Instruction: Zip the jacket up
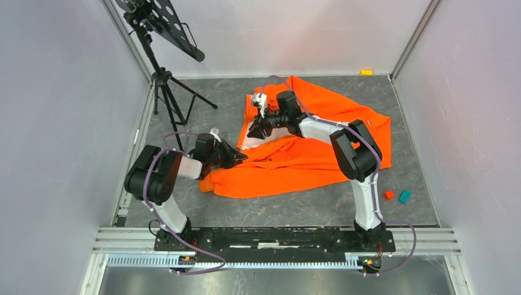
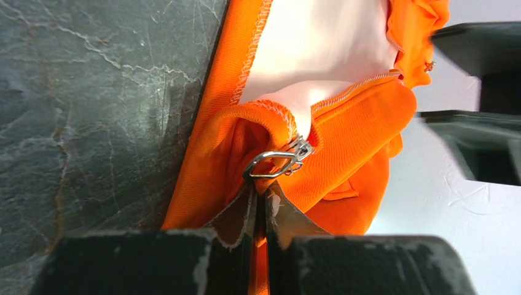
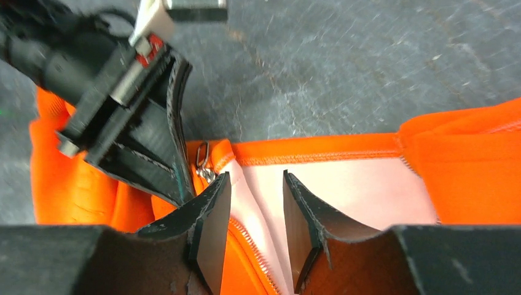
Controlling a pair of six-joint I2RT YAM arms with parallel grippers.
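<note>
The orange jacket [image 1: 289, 167] lies spread on the grey table, front open, pale pink lining [image 3: 344, 190] showing. My left gripper [image 1: 238, 157] is at the jacket's near left edge. In the left wrist view it [image 2: 265, 193] is shut on a fold of orange fabric [image 2: 362, 129] just below the metal zipper pull [image 2: 276, 163]. My right gripper [image 1: 253, 132] hangs open just beyond it. In the right wrist view its jaws [image 3: 257, 196] stand apart over the lining and a row of zipper teeth [image 3: 246, 236], next to the pull [image 3: 203, 158], holding nothing.
A black music stand on a tripod [image 1: 163, 77] stands at the back left. A red block [image 1: 389, 195] and a teal block [image 1: 404, 196] lie at the right near the right arm. A yellow block [image 1: 367, 72] lies at the far wall.
</note>
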